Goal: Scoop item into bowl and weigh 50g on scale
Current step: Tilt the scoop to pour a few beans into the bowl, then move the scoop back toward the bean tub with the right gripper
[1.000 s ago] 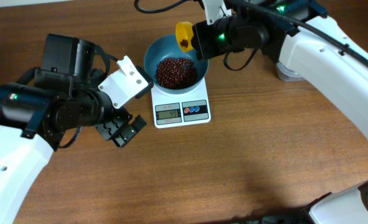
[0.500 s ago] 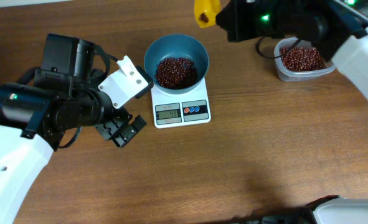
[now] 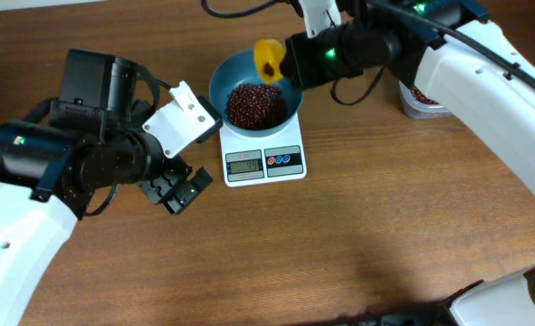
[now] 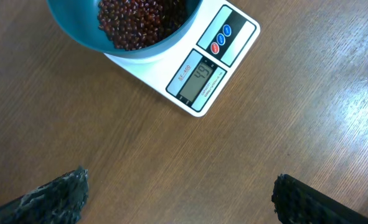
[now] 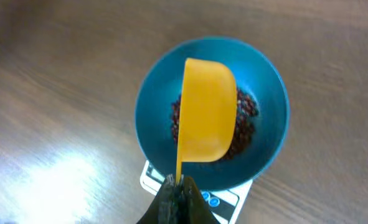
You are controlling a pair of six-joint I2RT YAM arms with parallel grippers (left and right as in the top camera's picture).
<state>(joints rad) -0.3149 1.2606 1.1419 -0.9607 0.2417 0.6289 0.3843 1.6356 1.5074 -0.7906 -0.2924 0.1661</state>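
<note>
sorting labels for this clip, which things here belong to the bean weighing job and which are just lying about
In the job: beans, bowl, scale, yellow scoop in the right claw, bean tub.
Not in use: black cable at the top edge; left claw, open, holding nothing.

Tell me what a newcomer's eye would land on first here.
The yellow scoop stands out most, held by the right gripper above the blue bowl. The bowl sits on the white scale toward the rear centre of the overhead view, with a heap of dark red beans inside. The left gripper hangs open to the left of the scale.
</note>
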